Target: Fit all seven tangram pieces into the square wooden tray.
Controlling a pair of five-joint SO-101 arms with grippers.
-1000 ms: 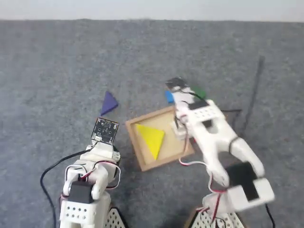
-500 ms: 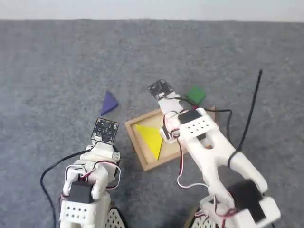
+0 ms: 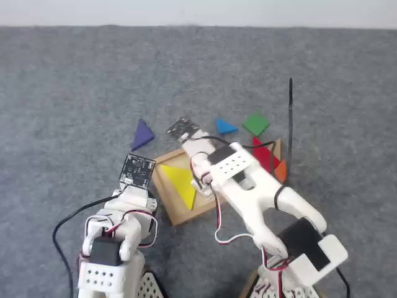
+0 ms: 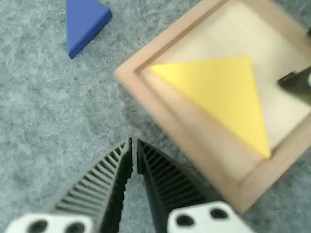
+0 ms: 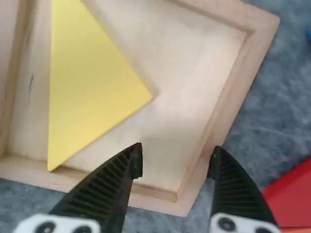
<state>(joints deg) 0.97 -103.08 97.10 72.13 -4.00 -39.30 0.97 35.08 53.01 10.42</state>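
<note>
The square wooden tray [image 3: 166, 210] lies at the table's middle with a yellow triangle [image 3: 180, 183] flat inside it. My right arm [image 3: 231, 165] reaches over the tray. Its gripper [image 5: 176, 158] is open, one finger over the tray [image 5: 252, 48] floor and the other above the wall, near the yellow triangle [image 5: 87, 87]. My left gripper [image 4: 133, 143] is shut and empty, low over the carpet just outside the tray [image 4: 160, 104] corner. A purple triangle [image 3: 143, 133], a blue triangle [image 3: 226, 127], a green square [image 3: 255, 123], a red piece [image 3: 265, 155] and an orange piece [image 3: 280, 169] lie on the carpet.
A thin black cable [image 3: 289, 112] rises beside the red and orange pieces. My left arm [image 3: 121, 230] sits at the near left. Grey carpet stretches open to the far left and far right.
My right arm has swung left over the tray, uncovering the blue, red and orange pieces. The tray with the yellow triangle has shifted left, toward my left arm, which kept still.
</note>
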